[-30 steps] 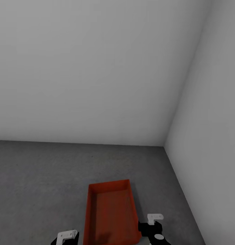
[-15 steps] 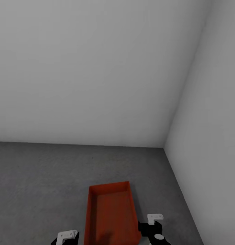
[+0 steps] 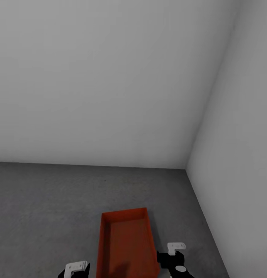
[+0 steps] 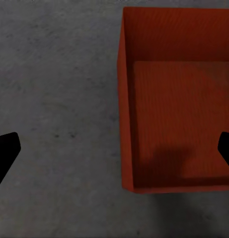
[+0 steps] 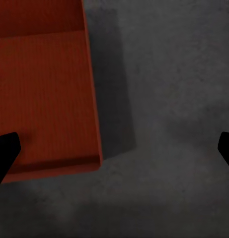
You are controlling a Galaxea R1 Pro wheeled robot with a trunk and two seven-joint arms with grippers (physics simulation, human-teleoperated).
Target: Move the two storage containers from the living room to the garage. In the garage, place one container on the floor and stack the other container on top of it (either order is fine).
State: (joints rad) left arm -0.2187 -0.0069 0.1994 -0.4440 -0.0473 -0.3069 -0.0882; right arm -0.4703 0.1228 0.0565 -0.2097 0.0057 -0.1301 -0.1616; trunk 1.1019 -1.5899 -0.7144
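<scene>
A red-orange, open-top storage container (image 3: 125,245) sits on the dark grey speckled concrete floor (image 3: 44,200) of the garage, at 6 o'clock in the head view, its long side running away from the robot. Its far short edge faces the white back wall (image 3: 102,77), with bare floor between them. A second white wall (image 3: 241,162) closes the right side, meeting the back wall in a corner at about 3 o'clock. A strip of floor lies between the container's right edge and that wall; floor also runs out toward 9 o'clock.

The left gripper (image 4: 114,153) hangs above the container's left wall, its dark fingers (image 4: 4,153) spread wide, one over bare floor and one over the container's inside. The right gripper (image 5: 114,151) hangs above the container's right wall, fingers (image 5: 5,153) likewise wide, one over the container and one over the floor. Neither holds anything. The container is empty inside, with a soft shadow on its bottom.
</scene>
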